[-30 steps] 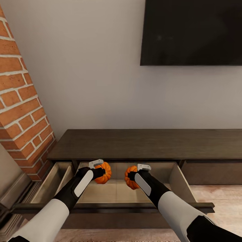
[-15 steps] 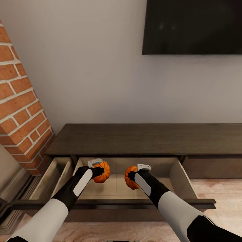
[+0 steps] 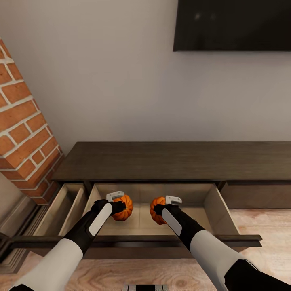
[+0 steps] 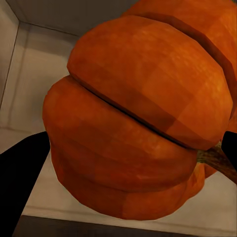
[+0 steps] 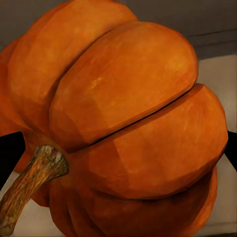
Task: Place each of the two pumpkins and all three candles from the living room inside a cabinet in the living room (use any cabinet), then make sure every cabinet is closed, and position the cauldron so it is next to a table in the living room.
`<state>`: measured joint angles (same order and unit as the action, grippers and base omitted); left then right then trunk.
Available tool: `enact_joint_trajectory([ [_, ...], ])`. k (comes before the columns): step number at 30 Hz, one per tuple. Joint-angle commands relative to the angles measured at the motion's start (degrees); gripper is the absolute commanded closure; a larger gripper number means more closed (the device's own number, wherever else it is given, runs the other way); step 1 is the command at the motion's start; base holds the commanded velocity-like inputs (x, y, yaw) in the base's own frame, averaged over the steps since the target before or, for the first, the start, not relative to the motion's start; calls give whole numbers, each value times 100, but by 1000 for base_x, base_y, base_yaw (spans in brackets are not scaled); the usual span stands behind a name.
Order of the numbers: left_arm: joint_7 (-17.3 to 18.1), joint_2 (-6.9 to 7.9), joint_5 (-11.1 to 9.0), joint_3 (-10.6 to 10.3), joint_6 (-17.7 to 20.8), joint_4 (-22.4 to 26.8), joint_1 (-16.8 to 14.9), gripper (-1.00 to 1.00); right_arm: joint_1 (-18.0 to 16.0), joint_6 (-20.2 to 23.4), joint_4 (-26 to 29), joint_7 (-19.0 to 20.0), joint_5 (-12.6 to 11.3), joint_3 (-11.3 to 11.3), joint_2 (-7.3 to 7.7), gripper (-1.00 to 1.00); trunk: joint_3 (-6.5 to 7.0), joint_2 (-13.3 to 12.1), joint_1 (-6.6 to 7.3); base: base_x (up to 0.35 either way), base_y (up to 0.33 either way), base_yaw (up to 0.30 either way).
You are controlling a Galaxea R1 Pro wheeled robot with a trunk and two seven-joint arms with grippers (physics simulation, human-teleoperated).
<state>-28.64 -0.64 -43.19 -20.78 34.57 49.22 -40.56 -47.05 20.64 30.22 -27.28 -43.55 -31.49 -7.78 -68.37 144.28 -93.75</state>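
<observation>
Head view: both grippers hang inside the open left-end drawer (image 3: 212, 206) of the cabinet (image 3: 169, 159), the left gripper (image 3: 121, 206) clamped on one pumpkin (image 3: 124, 207), the right gripper (image 3: 158, 209) clamped on the other pumpkin (image 3: 157, 211).

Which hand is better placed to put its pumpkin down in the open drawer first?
Neither clearly. The left hand and right hand each hold a pumpkin over the same open drawer.
</observation>
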Motion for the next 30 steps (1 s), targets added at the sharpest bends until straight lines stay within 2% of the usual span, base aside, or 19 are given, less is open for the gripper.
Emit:
enact_joint_trajectory([
  [1, -54, 2, -55, -14, -3, 9, -4, 100, -6, 11, 10, -50, -33, -39, 4, 100, -27, 4, -1, 0, 0, 0],
  [4, -54, 2, -56, -14, -3, 9, -4, 100, -6, 18, 15, -49, -38, -41, 4, 100, -94, 8, -8, 0, 0, 0],
  [12, -54, 17, -58, -14, -3, 17, -4, 100, -6, 54, 19, -49, -39, -43, 4, 100, -94, 8, -8, 0, 0, 0],
  [13, -54, 18, -58, -14, -3, 17, -4, 100, -6, 58, 19, -49, -39, -46, 4, -100, -94, 8, -8, 0, 0, 0],
  [18, -54, 28, -71, -11, -3, 18, -4, 100, -6, 72, 19, -33, -39, -45, 4, -100, -94, 8, -8, 0, 0, 0],
  [19, -52, 32, -88, -8, -3, 25, -4, -100, -6, 72, 19, -33, -41, -46, 4, -100, -94, 8, -8, 0, 0, 0],
  [28, -45, 44, -124, 3, -3, 45, -4, -100, -6, 72, 19, -30, -40, -44, 4, -100, -94, 8, -8, 0, 0, 0],
  [30, -45, 48, -129, 4, 3, 131, -4, -100, -6, 72, 19, -30, -40, -43, 4, -100, -50, 6, -3, 0, 0, 0],
])
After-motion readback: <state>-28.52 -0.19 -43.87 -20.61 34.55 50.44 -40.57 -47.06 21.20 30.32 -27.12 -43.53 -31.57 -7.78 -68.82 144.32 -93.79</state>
